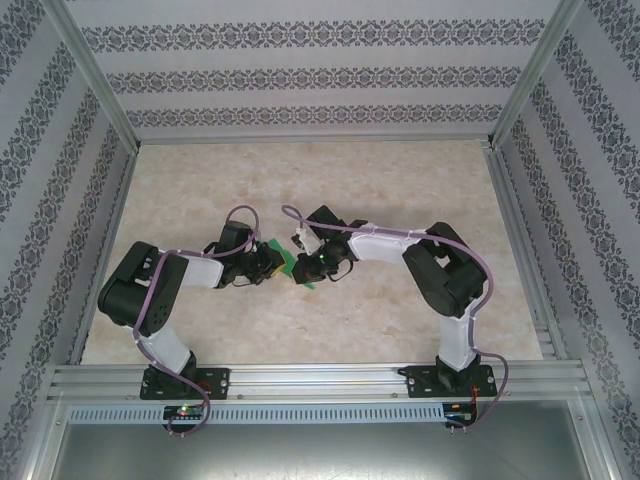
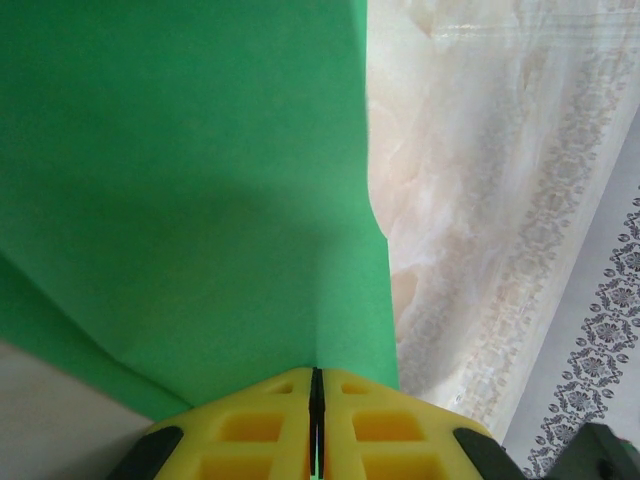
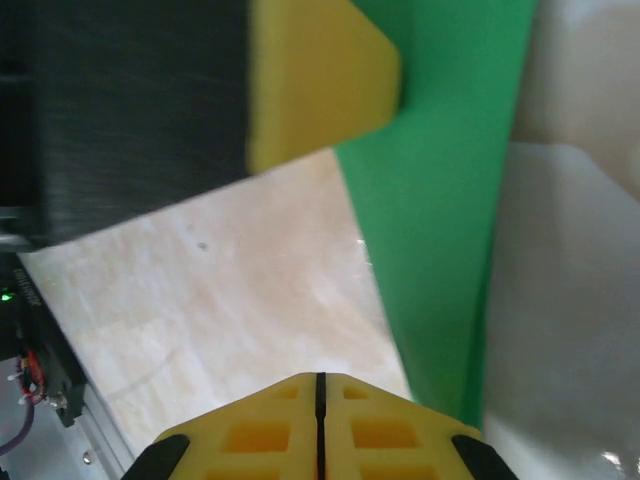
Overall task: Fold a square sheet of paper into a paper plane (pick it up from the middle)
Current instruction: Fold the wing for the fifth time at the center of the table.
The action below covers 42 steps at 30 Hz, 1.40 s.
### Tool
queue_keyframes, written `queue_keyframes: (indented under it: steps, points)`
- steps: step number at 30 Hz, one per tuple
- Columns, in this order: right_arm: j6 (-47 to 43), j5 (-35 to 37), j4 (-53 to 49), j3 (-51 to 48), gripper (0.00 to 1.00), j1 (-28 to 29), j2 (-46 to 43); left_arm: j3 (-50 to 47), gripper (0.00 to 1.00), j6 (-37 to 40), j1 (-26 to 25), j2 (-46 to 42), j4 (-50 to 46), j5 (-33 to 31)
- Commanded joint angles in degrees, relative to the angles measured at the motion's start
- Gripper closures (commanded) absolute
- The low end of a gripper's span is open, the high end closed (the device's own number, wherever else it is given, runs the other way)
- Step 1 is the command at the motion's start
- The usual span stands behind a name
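- Roughly at the middle of the pale marbled table point(image 1: 330, 190), the two arms met tip to tip, with the square sheet of paper point(image 2: 190, 190) between them.
- The left gripper point(image 2: 316, 372) had its yellow jaws nearly closed at the green sheet, which fanned out and away from the slit between them.
- The right gripper point(image 3: 320, 378) had its jaws fully closed. The sheet ran just beside its right finger, and it could not be told whether any paper was caught between the jaws.
- The sheet appeared to be lifted off the table rather than lying flat on it.
- In the left wrist view, a second layer of paper showed beneath the first along the lower left edge, so at least one fold seemed to have been made.
- No nose, wings or plane outline could be made out.
- Judged from this, the work stood at an early to middle stage, and most of the creases were probably left to do.
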Motion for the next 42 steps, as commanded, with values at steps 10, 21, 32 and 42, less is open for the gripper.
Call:
queue_keyframes:
  steps: [10,21,32,42]
  points:
    - [1.61,-3.12,2.37,-4.44,0.93,-2.34,2.74,-1.46,0.88,0.38,0.36,3.47,-9.55,-3.64]
    - [2.11,-4.59,9.02,-12.62,0.94,-3.11,-1.55,-1.54,0.89,0.91,0.48,4.13,-9.43,-3.46]
    - [4.72,-2.98,12.41,-2.93,0.95,-1.66,-0.8,-0.43,0.89,3.97,0.48,3.87,-10.43,-1.44]
    - [3.51,-1.13,8.77,-0.35,1.0,-1.62,4.52,0.36,0.9,4.35,0.55,5.4,-9.99,-0.64]
